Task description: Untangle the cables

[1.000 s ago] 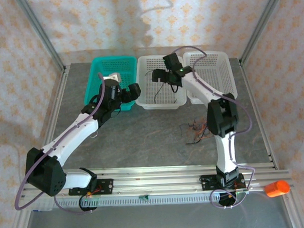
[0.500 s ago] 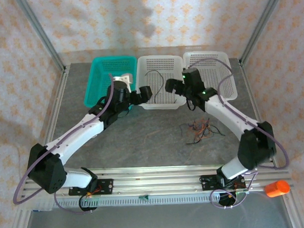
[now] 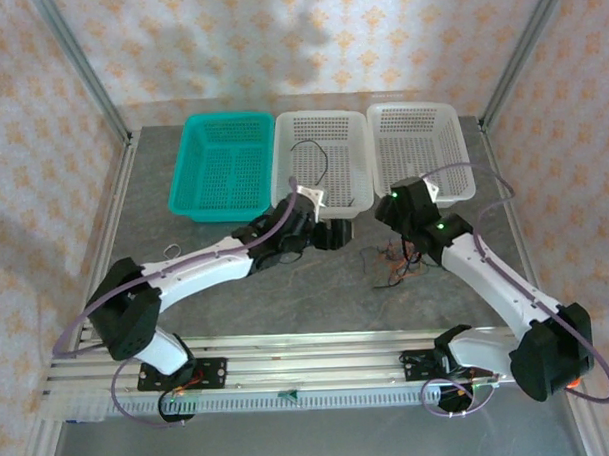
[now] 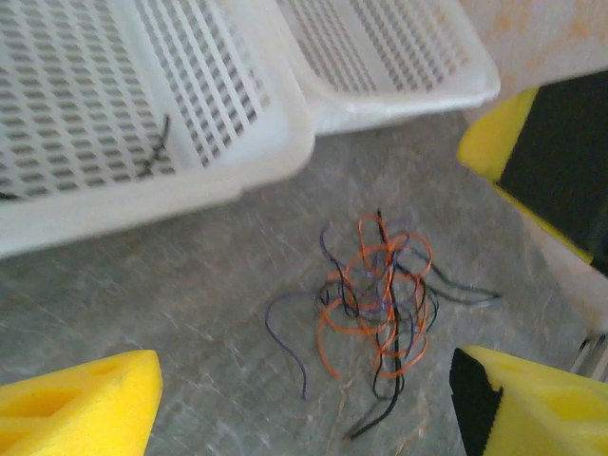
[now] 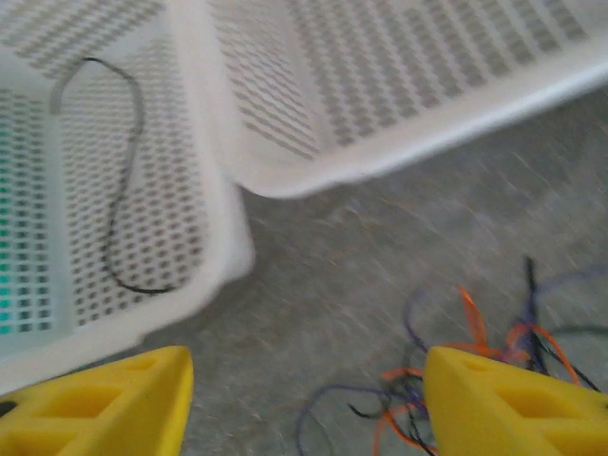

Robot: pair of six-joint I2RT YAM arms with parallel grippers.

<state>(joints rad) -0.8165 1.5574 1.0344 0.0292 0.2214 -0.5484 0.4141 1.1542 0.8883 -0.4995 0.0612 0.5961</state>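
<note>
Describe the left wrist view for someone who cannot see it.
A small tangle of orange, black and purple cables lies on a grey table, between the arm's open yellow jaws at the bottom corners. Behind it stand a white basket with a black cable in it and a second basket.
</note>
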